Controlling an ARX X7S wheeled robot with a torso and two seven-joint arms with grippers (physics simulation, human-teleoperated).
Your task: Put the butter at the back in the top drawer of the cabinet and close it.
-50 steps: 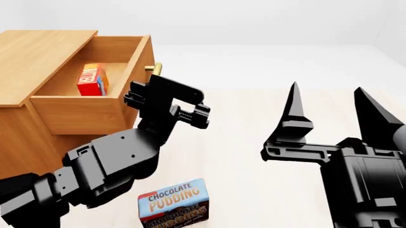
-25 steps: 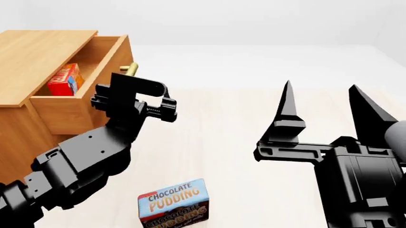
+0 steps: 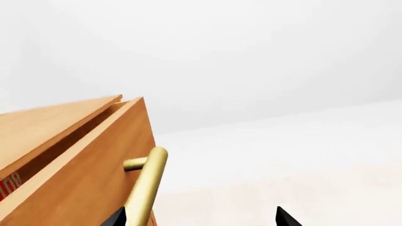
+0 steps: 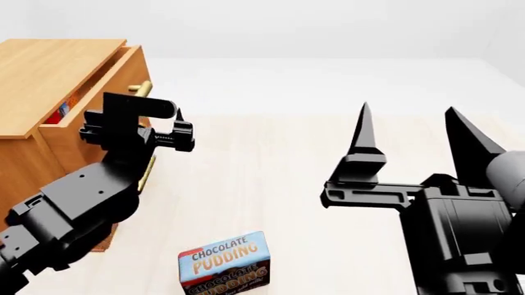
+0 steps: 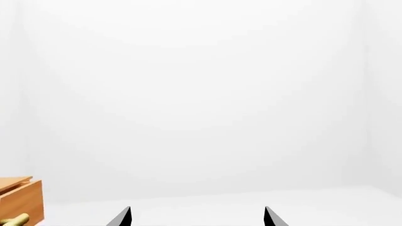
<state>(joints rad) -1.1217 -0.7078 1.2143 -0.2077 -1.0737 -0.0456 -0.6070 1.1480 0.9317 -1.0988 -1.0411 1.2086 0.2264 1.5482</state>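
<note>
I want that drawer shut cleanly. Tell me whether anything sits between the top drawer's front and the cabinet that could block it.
Nothing visible blocks it. The top drawer is open only a narrow gap from the cabinet; the butter lies down inside. The left gripper is at the brass handle.

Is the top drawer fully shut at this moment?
No. The top drawer stands slightly out from the cabinet, leaving a narrow gap showing the butter.
</note>
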